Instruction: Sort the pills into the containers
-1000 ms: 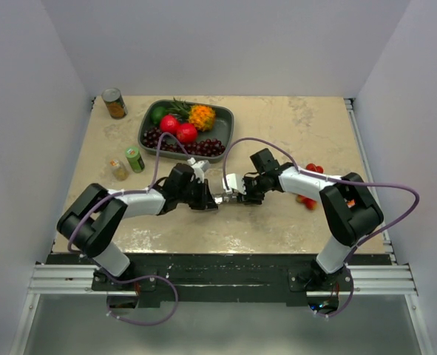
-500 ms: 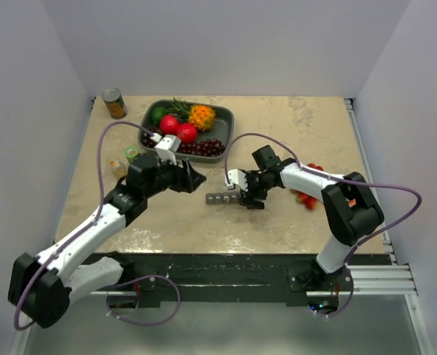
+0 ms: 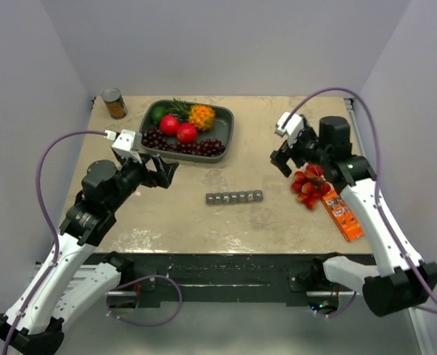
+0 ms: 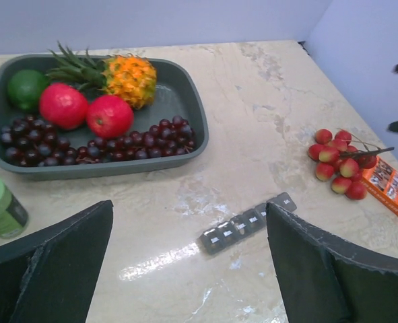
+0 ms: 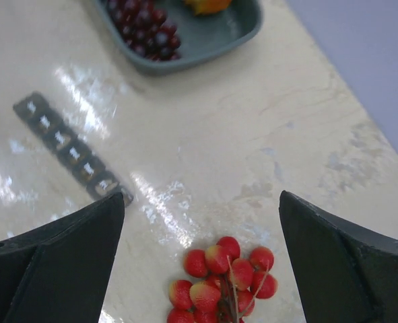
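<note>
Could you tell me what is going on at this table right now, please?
Two robot arms are set to sort pills, but neither is handling anything at this moment. The left gripper and the right gripper are both open and empty, raised on either side. The grey pill container strip lies alone on the table, its lids apparently shut, and no loose pills are visible. A fruit tray sits behind it, with a bunch of red fruit to its right.
</note>
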Controlling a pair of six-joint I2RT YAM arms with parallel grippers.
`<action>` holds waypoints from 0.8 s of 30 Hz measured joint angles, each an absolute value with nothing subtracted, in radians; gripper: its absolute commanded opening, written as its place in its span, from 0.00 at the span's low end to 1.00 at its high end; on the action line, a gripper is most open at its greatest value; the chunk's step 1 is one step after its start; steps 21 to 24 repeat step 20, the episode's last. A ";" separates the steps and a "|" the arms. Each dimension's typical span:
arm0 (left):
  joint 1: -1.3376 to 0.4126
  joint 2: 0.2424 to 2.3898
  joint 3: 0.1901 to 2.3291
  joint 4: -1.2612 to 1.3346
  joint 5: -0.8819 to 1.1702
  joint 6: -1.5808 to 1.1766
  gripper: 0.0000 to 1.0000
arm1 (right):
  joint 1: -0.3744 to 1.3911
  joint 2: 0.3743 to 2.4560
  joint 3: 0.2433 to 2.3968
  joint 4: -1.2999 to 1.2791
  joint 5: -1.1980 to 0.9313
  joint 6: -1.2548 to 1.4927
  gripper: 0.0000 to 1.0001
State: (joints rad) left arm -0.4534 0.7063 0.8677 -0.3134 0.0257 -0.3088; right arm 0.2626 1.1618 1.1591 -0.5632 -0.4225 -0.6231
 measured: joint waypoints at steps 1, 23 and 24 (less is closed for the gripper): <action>-0.453 0.699 0.877 -0.326 0.013 -0.302 0.99 | 0.252 1.124 1.176 -0.556 -0.402 -0.561 0.99; -0.453 0.585 1.002 -0.491 -0.084 -0.269 1.00 | 0.120 1.000 1.388 -0.590 -0.156 -0.063 0.99; -0.453 0.585 1.002 -0.491 -0.084 -0.269 1.00 | 0.120 1.000 1.388 -0.590 -0.156 -0.063 0.99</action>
